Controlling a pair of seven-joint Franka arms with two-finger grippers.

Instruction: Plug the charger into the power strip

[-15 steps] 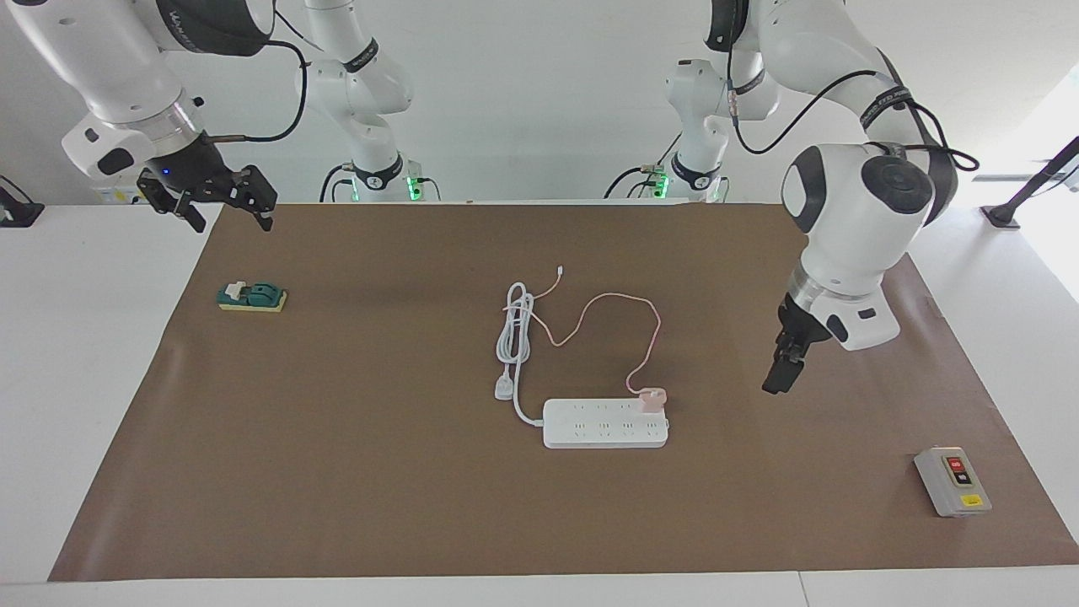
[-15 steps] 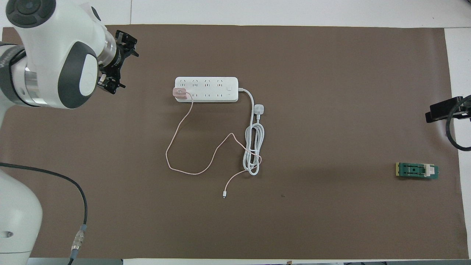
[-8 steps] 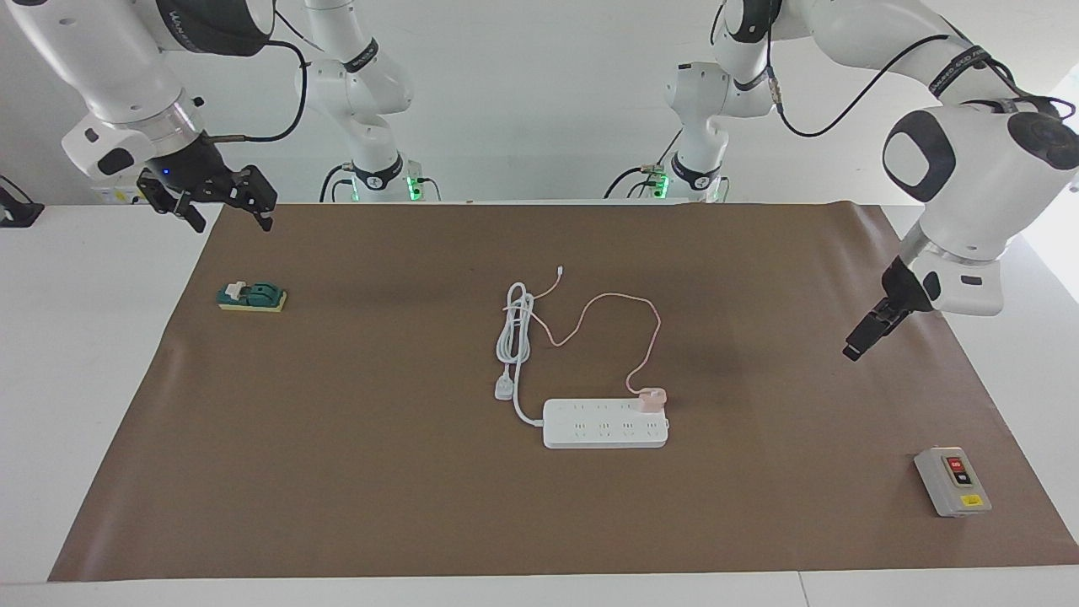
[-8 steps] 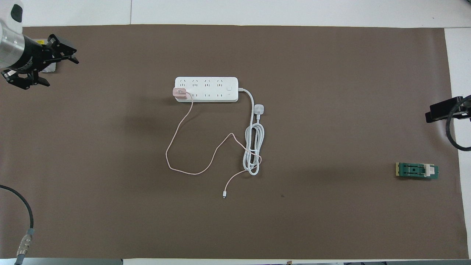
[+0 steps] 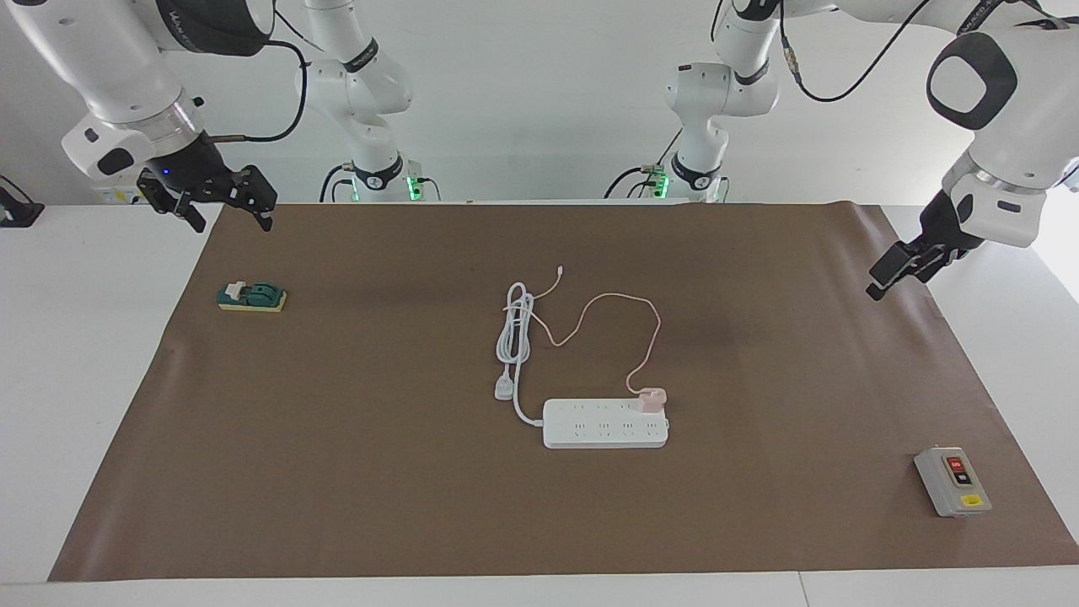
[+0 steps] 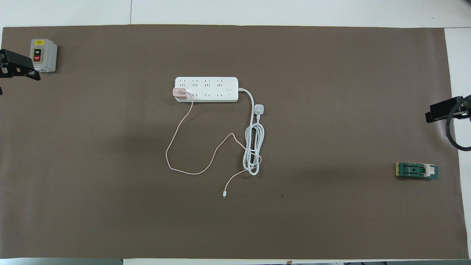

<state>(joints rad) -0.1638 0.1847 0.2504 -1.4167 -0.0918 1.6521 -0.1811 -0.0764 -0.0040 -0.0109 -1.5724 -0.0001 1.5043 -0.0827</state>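
Note:
The white power strip lies flat mid-table; it also shows in the overhead view. The pink charger stands in a socket at the strip's end toward the left arm, in the row nearer the robots, as the overhead view also shows. Its thin pink cable loops over the mat toward the robots. My left gripper is open and empty, raised over the mat's edge at the left arm's end. My right gripper is open and empty, raised over the middle of the mat's edge at the right arm's end, waiting.
The strip's thick white cord and three-pin plug lie coiled beside the pink cable. A grey switch box sits farther from the robots at the left arm's end. A green block lies at the right arm's end. A brown mat covers the table.
My left arm has drawn back and up from beside the power strip to the mat's edge at its own end, uncovering the switch box in the overhead view. The charger, strip and right arm have not moved.

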